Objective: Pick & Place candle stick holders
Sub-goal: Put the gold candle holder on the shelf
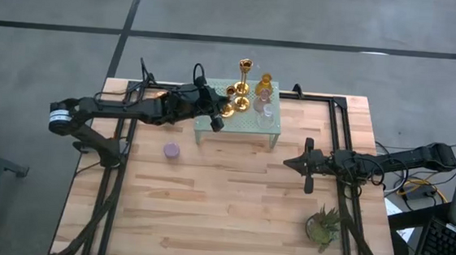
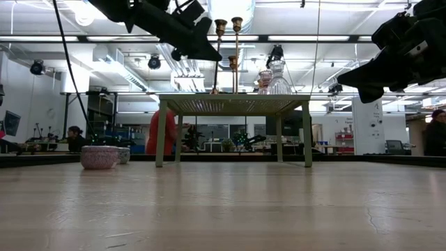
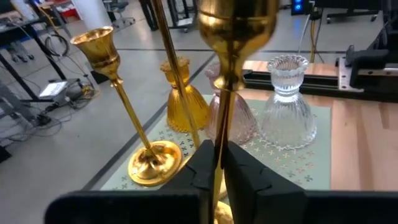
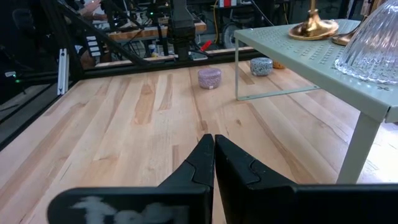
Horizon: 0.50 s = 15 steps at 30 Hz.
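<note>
Seen from above, left end effector (image 1: 219, 110) is over the mesh rack (image 1: 268, 131). Its wrist view shows fingers (image 3: 198, 168) closed on a gold candle stick holder (image 3: 231, 37). Right end effector (image 4: 214, 146), closed and empty, hovers above the bench (image 4: 137, 118).

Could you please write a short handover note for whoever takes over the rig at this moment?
Left gripper: over the pale green rack, shut on the stem of a gold holder.
Right gripper: shut, empty, above bare table right of the rack.
On the rack: two other gold holders, an amber holder, a pink one and a clear one.
On the table left of the rack: a purple cup; another small cup sits near it.
Left: finishing the gripped gold holder, then the cups off the rack.
</note>
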Motion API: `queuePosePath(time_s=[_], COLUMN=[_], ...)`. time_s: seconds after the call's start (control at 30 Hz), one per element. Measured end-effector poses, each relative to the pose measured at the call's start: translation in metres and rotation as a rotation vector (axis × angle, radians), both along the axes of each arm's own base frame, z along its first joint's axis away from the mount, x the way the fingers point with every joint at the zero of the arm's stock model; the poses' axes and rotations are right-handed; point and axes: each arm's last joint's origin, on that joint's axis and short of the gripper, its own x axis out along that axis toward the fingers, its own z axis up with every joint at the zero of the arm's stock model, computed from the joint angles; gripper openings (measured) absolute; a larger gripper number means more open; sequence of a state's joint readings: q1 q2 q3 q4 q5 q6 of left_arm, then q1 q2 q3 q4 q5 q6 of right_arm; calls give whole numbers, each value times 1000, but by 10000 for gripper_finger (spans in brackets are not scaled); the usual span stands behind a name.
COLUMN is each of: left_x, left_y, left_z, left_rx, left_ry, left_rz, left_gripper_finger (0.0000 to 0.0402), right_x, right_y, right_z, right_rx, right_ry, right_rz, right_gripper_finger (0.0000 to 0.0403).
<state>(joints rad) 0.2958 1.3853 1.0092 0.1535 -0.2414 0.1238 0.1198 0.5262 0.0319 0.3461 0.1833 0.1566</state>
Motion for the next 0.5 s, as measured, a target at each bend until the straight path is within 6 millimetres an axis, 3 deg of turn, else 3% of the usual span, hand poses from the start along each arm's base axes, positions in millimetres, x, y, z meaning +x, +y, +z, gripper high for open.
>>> queuePosePath(time_s=[0.5], left_x=[3], left_y=[-2], left_z=[10], left_rx=[-109], left_ry=[-166], left_rz=[-94], left_gripper_finger=[21], right_x=[0], right_y=[0], right_z=[0], right_rx=[0], right_ry=[0], right_rz=[0], right_gripper_finger=[9])
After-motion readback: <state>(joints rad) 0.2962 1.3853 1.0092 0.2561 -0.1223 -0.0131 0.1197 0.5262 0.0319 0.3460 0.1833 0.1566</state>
